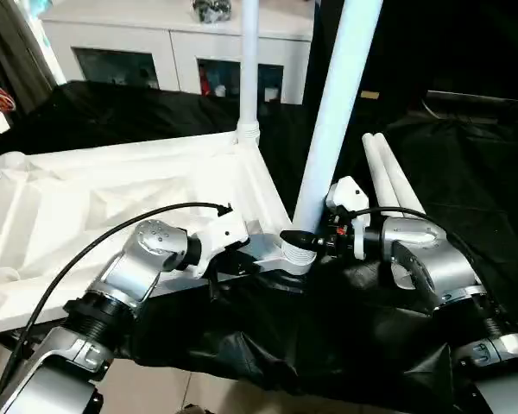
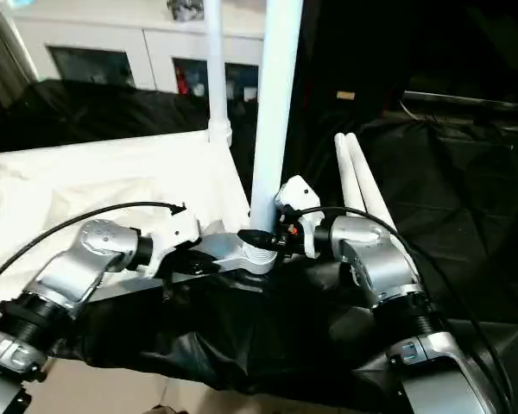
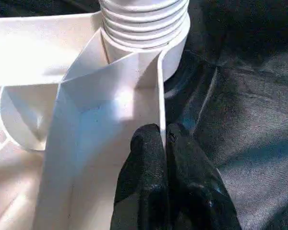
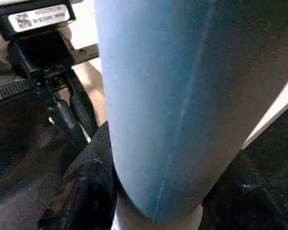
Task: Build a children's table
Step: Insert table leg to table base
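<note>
Seating the second leg (image 1: 335,112) in the near corner socket (image 1: 295,255) of the upturned children's table (image 1: 112,207), the right gripper (image 1: 315,241) clasps its base; next comes twisting it home. One leg (image 1: 249,60) stands at the far corner; two spare legs (image 1: 388,177) lie beside the socket. Left wrist view: left gripper (image 3: 164,143) pinches a rib (image 3: 159,96), fingers pressed together. Right wrist view: fingers (image 4: 93,187) hug the tube.

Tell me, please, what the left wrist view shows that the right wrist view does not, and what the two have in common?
Left wrist view alone: the thin rib of the tabletop that the left gripper pinches, and the ridged collar at the corner socket. Right wrist view alone: the smooth shaft of the near leg close up, with a black finger on each side. Shared: both look at the same near corner, where that leg stands in its socket, over the black cloth.
</note>
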### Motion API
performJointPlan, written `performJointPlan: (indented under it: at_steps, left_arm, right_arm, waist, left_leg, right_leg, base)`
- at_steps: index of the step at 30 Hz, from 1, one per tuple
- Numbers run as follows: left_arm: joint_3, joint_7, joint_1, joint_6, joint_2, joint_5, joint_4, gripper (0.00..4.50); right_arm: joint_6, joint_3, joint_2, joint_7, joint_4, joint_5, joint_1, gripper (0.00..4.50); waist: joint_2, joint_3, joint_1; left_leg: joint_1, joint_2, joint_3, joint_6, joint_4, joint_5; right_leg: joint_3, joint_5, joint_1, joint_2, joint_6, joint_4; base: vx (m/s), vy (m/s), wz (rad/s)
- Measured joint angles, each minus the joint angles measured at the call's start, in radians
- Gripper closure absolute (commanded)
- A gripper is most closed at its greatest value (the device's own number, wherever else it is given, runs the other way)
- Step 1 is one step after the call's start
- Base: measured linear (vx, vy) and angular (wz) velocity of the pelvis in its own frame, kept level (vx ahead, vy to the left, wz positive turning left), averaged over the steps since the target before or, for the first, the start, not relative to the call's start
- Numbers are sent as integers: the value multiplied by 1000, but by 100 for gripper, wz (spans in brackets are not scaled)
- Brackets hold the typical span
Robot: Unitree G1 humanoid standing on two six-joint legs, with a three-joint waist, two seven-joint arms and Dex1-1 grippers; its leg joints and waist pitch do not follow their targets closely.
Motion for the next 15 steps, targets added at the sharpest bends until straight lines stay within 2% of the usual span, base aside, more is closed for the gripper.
performJointPlan:
  at_steps: [7, 11, 15]
  left_arm:
    - [1, -4, 0, 47, -1, -5, -28, 450]
    - [24, 68, -7, 111, -31, 1, -29, 450]
    - [50, 225, -31, 254, -105, 29, -56, 450]
  right_arm:
    - [-22, -1, 1, -1, -9, 1, 7, 262]
    - [-46, -29, 55, -133, 26, -4, 1, 262]
    - [-48, -81, 151, -372, 114, -25, -53, 262]
  waist:
    - [3, 7, -1]
    - [4, 13, -6]
    - [4, 31, -16]
  left_leg:
    - [2, 0, 1, 0, -5, 0]
    - [5, 0, 2, 0, -5, 0]
    - [8, 0, -3, 0, -6, 0]
  right_leg:
    - [0, 0, 0, 0, 0, -1]
    - [1, 0, 1, 0, 0, -1]
    - [-4, -1, 0, 0, 1, -12]
  base:
    - [0, 0, 0]
    - [0, 0, 0]
    - [-50, 13, -12]
